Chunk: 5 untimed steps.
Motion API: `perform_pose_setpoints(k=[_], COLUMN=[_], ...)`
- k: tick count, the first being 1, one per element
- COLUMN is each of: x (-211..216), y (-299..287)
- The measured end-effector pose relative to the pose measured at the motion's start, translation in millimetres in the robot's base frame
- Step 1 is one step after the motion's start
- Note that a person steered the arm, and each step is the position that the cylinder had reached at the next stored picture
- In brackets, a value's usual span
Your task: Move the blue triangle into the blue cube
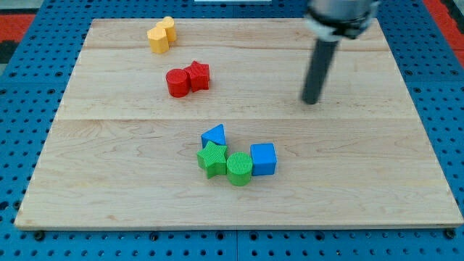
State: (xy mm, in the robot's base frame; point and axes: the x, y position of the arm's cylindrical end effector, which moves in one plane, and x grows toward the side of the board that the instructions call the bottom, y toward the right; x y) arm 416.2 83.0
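The blue triangle (pixel 214 135) lies near the middle of the wooden board, touching the top of a green star block (pixel 212 159). The blue cube (pixel 263 159) sits to its lower right, a short gap away. A green cylinder (pixel 239 169) stands between the star and the cube, touching both. My rod comes down from the view's top right and my tip (pixel 311 101) rests on the board, well to the upper right of the blue triangle and above the blue cube, touching no block.
A red cylinder (pixel 177 83) and a red star-shaped block (pixel 198 75) sit together at the upper middle. Two yellow blocks (pixel 162 35) sit near the top edge. The wooden board (pixel 109 181) lies on a blue pegboard.
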Motion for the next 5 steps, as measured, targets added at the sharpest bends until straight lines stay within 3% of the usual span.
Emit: perform_pose_setpoints(k=[1,2,4,5], x=[26,19,44,68], y=[-95,-143,-161,-116])
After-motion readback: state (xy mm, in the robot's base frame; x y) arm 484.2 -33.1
